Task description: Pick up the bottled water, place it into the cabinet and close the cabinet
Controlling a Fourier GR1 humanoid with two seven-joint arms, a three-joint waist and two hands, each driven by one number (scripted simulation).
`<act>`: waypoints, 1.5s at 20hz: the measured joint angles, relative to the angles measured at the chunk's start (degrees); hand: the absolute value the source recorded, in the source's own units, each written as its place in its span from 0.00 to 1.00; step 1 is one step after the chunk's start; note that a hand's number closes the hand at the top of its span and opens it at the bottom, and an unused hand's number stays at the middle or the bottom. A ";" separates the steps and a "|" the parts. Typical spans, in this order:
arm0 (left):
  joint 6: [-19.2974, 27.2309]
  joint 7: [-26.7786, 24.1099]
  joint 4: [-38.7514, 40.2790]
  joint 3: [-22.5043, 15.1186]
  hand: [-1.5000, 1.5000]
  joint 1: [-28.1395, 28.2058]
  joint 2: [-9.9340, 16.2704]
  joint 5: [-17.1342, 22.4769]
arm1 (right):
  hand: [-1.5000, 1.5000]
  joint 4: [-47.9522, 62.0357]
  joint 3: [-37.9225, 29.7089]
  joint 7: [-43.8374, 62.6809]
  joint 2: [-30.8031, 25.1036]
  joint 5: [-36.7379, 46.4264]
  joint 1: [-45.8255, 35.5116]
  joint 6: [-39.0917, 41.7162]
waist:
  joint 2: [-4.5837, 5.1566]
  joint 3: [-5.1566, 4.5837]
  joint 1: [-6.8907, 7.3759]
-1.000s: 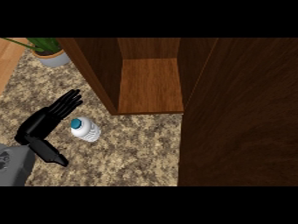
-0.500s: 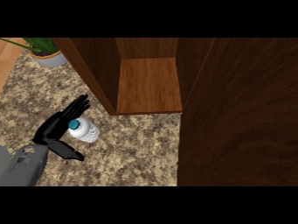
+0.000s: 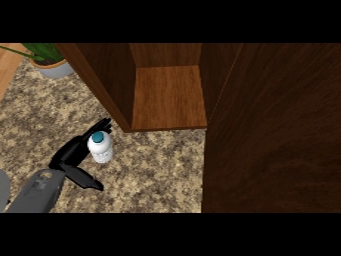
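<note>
Plant (image 3: 44, 52) in a grey pot sits at the counter's far left corner, well apart from the work. Nearer me, toward the counter's left side, my left hand (image 3: 75, 155) comes in from the near edge on its grey forearm. Its fingers reach up along the left side of the bottled water (image 3: 100, 147) and the thumb points off toward the near edge, so the hand is spread around the bottle without being closed on it; I cannot tell whether the fingers are touching the plastic. The bottle stands upright on the speckled counter, its teal cap facing up at me, just in front of the cabinet's near left corner.

I judge this to be the grasping step: the pick-up is not yet made, and nothing is in the cabinet.

To the right of the bottle, the cabinet (image 3: 169, 95) stands open, its wooden shelf bare and within easy reach of where the bottle stands. Further right, the cabinet door (image 3: 284, 130) is swung out toward me and fills the right side of the counter.

The next move calls for me to curl fingers and thumb round the bottle's body, below the cap, then lift it clear of the counter and carry it right and away from me, over the shelf's front edge. My right hand is out of view.
</note>
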 measured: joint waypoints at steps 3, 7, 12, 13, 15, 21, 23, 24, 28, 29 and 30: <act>0.46 -1.08 2.08 0.13 1.00 -1.17 -0.82 0.70 | 0.00 0.12 -0.41 -0.58 -0.11 0.06 0.38 0.10 | 0.03 0.04 0.12; 0.81 -2.75 4.32 0.71 1.00 -1.93 -1.38 1.91 | 0.00 0.32 -0.15 -1.39 -0.05 0.29 1.08 0.18 | -0.05 0.09 0.30; -0.66 -2.01 6.98 1.56 1.00 -3.50 -2.31 4.06 | 0.00 0.20 -0.17 -1.89 -0.27 0.31 1.57 0.36 | 0.11 0.01 0.30; -0.76 -2.13 7.41 1.60 1.00 -3.63 -2.53 4.31 | 0.00 0.31 0.04 -2.14 -0.18 0.40 1.61 0.38 | 0.12 -0.01 0.27; -1.04 -2.23 8.03 1.46 1.00 -3.96 -2.82 4.54 | 0.00 0.32 0.25 -2.16 -0.10 0.47 1.98 0.23 | 0.13 -0.03 0.28; 3.94 -5.14 7.50 4.13 1.00 -2.24 -5.37 7.81 | 0.00 0.52 -0.88 -2.73 0.02 0.49 2.14 0.04 | -0.21 0.07 1.50; 8.72 -7.29 6.69 7.33 1.00 -0.51 -7.30 10.78 | 0.00 0.60 -0.88 -3.15 0.18 0.57 2.86 -0.07 | -0.52 0.15 2.06; 10.86 -8.35 6.08 8.60 1.00 0.17 -8.16 11.94 | 0.00 0.67 -0.76 -3.33 0.46 0.65 2.79 -0.29 | -0.62 0.19 2.33; 15.52 -10.71 3.28 10.63 1.00 2.61 -11.23 15.19 | 0.00 0.51 -1.22 -3.16 -0.02 0.57 3.46 0.05 | -0.81 0.29 2.73; 16.16 -10.67 2.49 10.12 1.00 3.15 -11.86 15.98 | 0.00 0.41 -0.89 -2.74 0.14 0.57 3.52 -0.17 | -0.83 0.30 2.79; 16.77 -10.13 1.57 9.51 1.00 3.47 -12.49 16.81 | 0.00 0.36 -1.32 -1.50 0.16 0.48 2.18 -0.55 | -0.79 0.28 3.00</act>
